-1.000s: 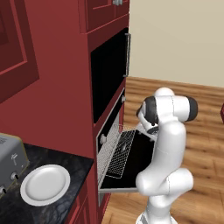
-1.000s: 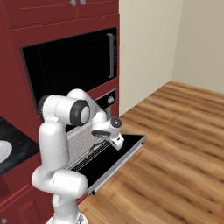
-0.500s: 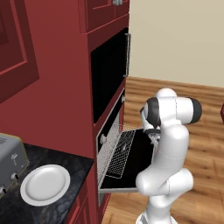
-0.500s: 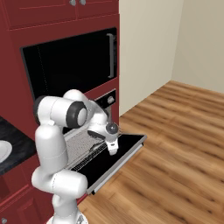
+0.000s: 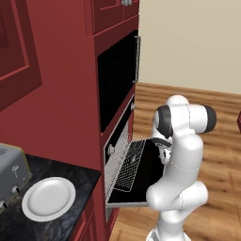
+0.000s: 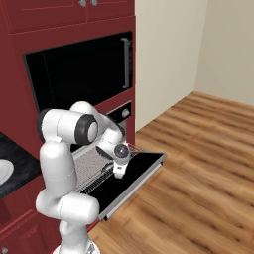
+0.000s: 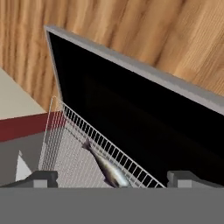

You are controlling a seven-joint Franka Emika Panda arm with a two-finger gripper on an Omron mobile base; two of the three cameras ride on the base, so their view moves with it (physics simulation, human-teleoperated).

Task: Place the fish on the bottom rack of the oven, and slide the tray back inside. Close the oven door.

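Gripper (image 7: pixel 112 177) lower since earlier frame, jaws standing apart, empty; small grey fish (image 7: pixel 106 167) lying released on pulled-out silver wire rack (image 7: pixel 72 146) above open black oven door (image 7: pixel 144 113), awaiting push-in.

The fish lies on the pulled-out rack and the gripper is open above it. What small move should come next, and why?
Probably bring the open gripper to the rack's front edge and push it inward. The fish already lies on the wire grid, and the rack is pulled out over the lowered oven door. The door likely cannot close until the rack is back inside.
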